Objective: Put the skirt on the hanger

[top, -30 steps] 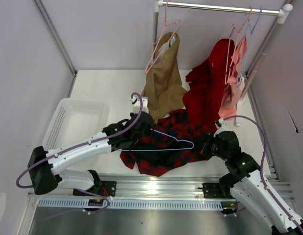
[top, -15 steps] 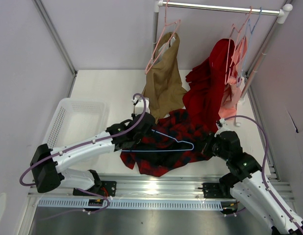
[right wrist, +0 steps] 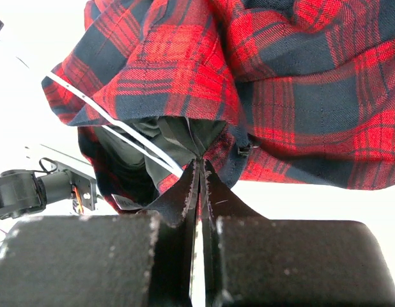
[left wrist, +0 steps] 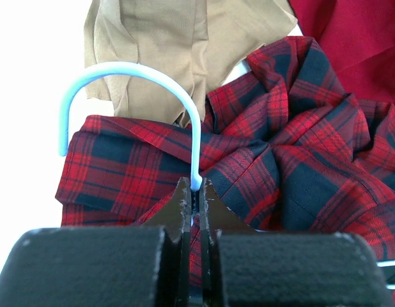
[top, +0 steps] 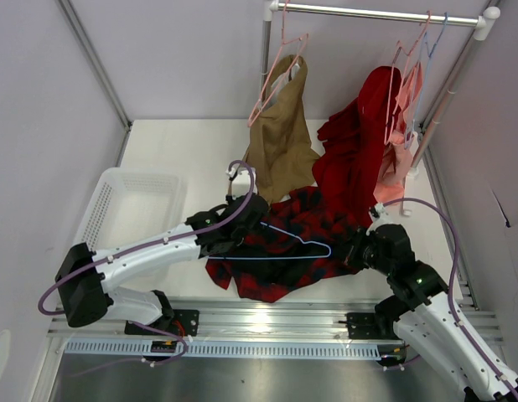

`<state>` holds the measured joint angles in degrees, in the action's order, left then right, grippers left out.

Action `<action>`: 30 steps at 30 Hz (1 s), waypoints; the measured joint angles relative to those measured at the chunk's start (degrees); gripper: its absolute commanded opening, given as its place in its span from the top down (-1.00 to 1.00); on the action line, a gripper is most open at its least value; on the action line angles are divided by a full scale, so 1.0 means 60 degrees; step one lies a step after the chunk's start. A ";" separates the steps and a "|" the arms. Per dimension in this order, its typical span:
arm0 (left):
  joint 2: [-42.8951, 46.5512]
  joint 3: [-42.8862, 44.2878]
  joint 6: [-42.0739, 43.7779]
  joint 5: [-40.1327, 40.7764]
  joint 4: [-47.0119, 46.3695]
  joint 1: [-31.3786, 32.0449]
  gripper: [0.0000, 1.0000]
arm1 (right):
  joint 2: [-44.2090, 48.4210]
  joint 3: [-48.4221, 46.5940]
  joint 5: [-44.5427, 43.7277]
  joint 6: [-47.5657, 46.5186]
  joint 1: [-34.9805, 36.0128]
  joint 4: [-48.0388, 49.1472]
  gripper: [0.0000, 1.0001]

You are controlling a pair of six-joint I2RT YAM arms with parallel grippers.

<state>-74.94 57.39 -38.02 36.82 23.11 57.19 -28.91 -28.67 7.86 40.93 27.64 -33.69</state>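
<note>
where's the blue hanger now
Top view: the hanger is held over the skirt at mid-table, between the arms, its hook base pinched by the left end effector.

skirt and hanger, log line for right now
left gripper: shut on hanger neck | right gripper: shut on skirt edge | state: hanger held over crumpled skirt, not threaded

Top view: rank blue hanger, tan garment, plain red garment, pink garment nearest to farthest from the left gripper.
1. blue hanger: held by the left gripper.
2. tan garment: just beyond.
3. plain red garment: farther right.
4. pink garment: far right.
</note>
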 measured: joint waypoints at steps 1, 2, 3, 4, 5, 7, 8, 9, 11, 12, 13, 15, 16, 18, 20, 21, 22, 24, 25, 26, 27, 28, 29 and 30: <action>-0.0015 0.0000 -0.0033 0.0029 0.0004 0.0000 1.00 | 0.0000 0.0000 0.0004 0.0000 0.0015 -0.0022 0.99; -0.0029 0.0000 -0.0084 0.0069 0.0007 0.0000 1.00 | 0.0000 0.0000 0.0000 0.0000 0.0044 -0.0051 0.99; -0.0033 0.0000 -0.0102 0.0091 0.0007 0.0000 1.00 | 0.0000 0.0000 -0.0007 0.0000 0.0076 -0.0080 0.99; -0.0040 0.0000 -0.0131 0.0102 0.0011 0.0000 1.00 | 0.0000 0.0000 -0.0015 0.0000 0.0113 -0.0102 0.99; -0.0055 0.0000 -0.0168 0.0127 0.0007 0.0000 1.00 | -0.0004 0.0000 -0.0025 0.0000 0.0164 -0.0131 1.00; -0.0095 0.0000 -0.0189 0.0175 0.0018 0.0000 1.00 | -0.0011 0.0000 -0.0087 0.0000 0.0273 -0.0149 0.99; -0.0120 0.0000 -0.0204 0.0197 0.0018 0.0000 1.00 | -0.0011 0.0000 -0.0124 0.0004 0.0339 -0.0153 0.99; -0.0138 0.0000 -0.0219 0.0219 0.0018 0.0000 1.00 | -0.0007 -0.0007 -0.0160 0.0004 0.0401 -0.0160 0.99; -0.0146 0.0000 -0.0273 0.0277 0.0025 0.0000 1.00 | 0.0004 -0.0044 -0.0193 0.0004 0.0466 -0.0175 0.98; -0.0146 0.0000 -0.0284 0.0313 0.0025 0.0000 1.00 | 0.0022 -0.0069 -0.0200 0.0000 0.0488 -0.0186 0.98; -0.0146 0.0000 -0.0324 0.0342 0.0025 0.0000 1.00 | 0.0051 -0.0098 -0.0211 0.0000 0.0503 -0.0189 0.98; -0.0146 -0.0004 -0.0350 0.0372 0.0029 0.0000 1.00 | 0.0142 -0.0113 -0.0219 0.0004 0.0503 -0.0182 0.98; -0.0146 -0.0007 -0.0350 0.0390 0.0029 0.0000 1.00 | 0.0193 -0.0113 -0.0219 0.0004 0.0503 -0.0186 0.97; -0.0153 -0.0011 -0.0357 0.0437 0.0033 0.0000 1.00 | 0.0397 -0.0113 -0.0215 0.0015 0.0499 -0.0178 0.97; -0.0164 -0.0011 -0.0386 0.0470 0.0033 0.0000 1.00 | 0.0637 -0.0106 -0.0186 0.0047 0.0503 -0.0142 0.96; -0.0168 -0.0011 -0.0401 0.0495 0.0033 0.0000 1.00 | 0.0765 -0.0102 -0.0175 0.0073 0.0503 -0.0117 0.95; -0.0175 -0.0011 -0.0415 0.0521 0.0033 0.0000 1.00 | 0.0856 -0.0102 -0.0149 0.0084 0.0503 -0.0084 0.96; -0.0193 -0.0011 -0.0419 0.0554 0.0029 0.0000 1.00 | 0.0907 -0.0102 -0.0113 0.0091 0.0499 -0.0004 0.96; -0.0200 -0.0011 -0.0423 0.0561 0.0033 0.0000 1.00 | 0.0903 -0.0098 -0.0069 0.0091 0.0503 0.0029 0.97; -0.0211 -0.0011 -0.0423 0.0572 0.0029 0.0000 1.00 | 0.0896 -0.0095 -0.0007 0.0091 0.0503 0.0058 0.97; -0.0222 -0.0011 -0.0423 0.0576 0.0029 0.0000 1.00 | 0.0892 -0.0084 0.0047 0.0091 0.0503 0.0117 0.97; -0.0237 -0.0011 -0.0423 0.0583 0.0033 0.0000 1.00 | 0.0889 -0.0066 0.0098 0.0087 0.0503 0.0171 0.97; -0.0251 -0.0011 -0.0426 0.0590 0.0029 0.0000 1.00 | 0.0882 -0.0047 0.0146 0.0080 0.0503 0.0233 0.97; -0.0266 -0.0011 -0.0426 0.0590 0.0029 0.0000 1.00 | 0.0863 -0.0044 0.0208 0.0073 0.0503 0.0251 0.97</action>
<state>-76.53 57.32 -40.58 40.36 23.29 57.19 -23.73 -28.93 9.10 41.36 30.65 -32.18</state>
